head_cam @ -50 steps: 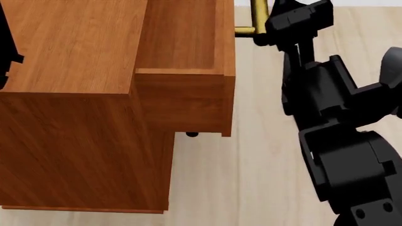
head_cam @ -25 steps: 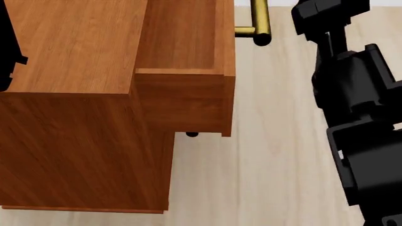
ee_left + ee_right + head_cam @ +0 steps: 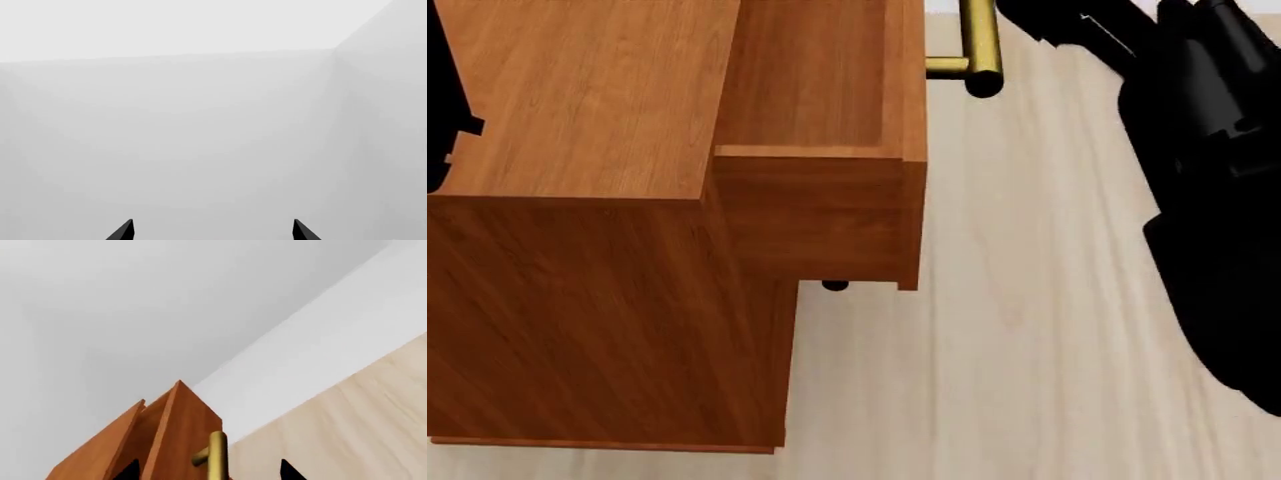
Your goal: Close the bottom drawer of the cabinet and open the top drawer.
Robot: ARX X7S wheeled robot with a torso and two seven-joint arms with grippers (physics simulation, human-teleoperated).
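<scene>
Top drawer (image 3: pixel 821 100) is standing pulled out from the cabinet (image 3: pixel 587 200) — right gripper (image 3: pixel 208 471) hovering open-jawed beside its handle (image 3: pixel 977 45), left gripper (image 3: pixel 212 232) also open — bottom drawer apparently shut.

The top drawer (image 3: pixel 814 120) and its brass handle (image 3: pixel 977 45) run off the head view's upper edge, and the bottom drawer seems hidden beneath them.

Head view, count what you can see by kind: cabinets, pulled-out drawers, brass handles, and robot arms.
Cabinet: 1
Pulled-out top drawer: 1
Brass handle: 1
Robot arms: 2, the right arm and an edge of the left arm
Total: 5
</scene>
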